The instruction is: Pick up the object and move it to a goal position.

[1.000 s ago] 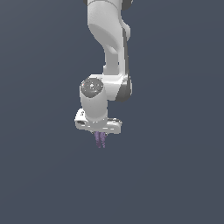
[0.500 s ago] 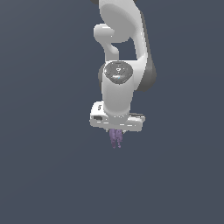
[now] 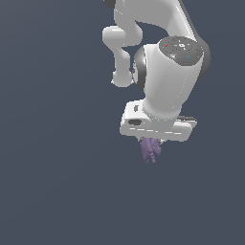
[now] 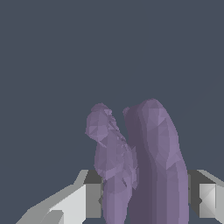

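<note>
In the wrist view, the purple lump (image 4: 144,166) fills the near field, standing between the two pale fingers (image 4: 83,201) of the gripper (image 4: 144,199). One finger sits on each side of it, and the jaws are pinching the lump, with its surface right up against the dark inner pads. The lump shows two lobes side by side: a thicker smooth one and a thinner, knobbly one, both reaching away from the camera. Behind them is only a flat dark grey-blue backdrop.

In the exterior view, the lump (image 3: 150,150) hangs below the white gripper (image 3: 152,141), its ragged lobes pointing downward, narrower than the gripper's body. It touches nothing else; plain dark background surrounds it. Above the gripper rises the bulky white arm (image 3: 165,72), whose joints bend up toward the upper edge of the picture.
</note>
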{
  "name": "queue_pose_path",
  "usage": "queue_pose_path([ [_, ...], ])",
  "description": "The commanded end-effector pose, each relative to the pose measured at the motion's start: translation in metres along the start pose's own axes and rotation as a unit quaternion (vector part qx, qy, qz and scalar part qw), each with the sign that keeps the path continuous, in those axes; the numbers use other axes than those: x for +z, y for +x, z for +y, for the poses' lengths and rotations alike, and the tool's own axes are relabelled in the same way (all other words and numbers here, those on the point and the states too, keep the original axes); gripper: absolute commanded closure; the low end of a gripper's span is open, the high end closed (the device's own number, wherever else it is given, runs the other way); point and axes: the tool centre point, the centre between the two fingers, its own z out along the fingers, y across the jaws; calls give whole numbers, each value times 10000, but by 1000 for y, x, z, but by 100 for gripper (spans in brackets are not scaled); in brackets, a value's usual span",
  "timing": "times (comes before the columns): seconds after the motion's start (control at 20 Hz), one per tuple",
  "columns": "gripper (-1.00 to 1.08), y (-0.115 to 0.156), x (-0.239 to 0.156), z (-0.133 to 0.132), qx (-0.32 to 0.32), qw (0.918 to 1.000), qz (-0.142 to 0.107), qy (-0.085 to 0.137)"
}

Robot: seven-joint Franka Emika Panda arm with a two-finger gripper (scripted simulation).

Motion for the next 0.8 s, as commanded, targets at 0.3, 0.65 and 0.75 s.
queue_pose_path([
  [0.3,108,10,-28,-33,8,10000,-6,-2],
  [0.65,108,13,-35,-41,6,10000,-7,0],
  [0.75,108,13,-35,-41,6,10000,-7,0],
])
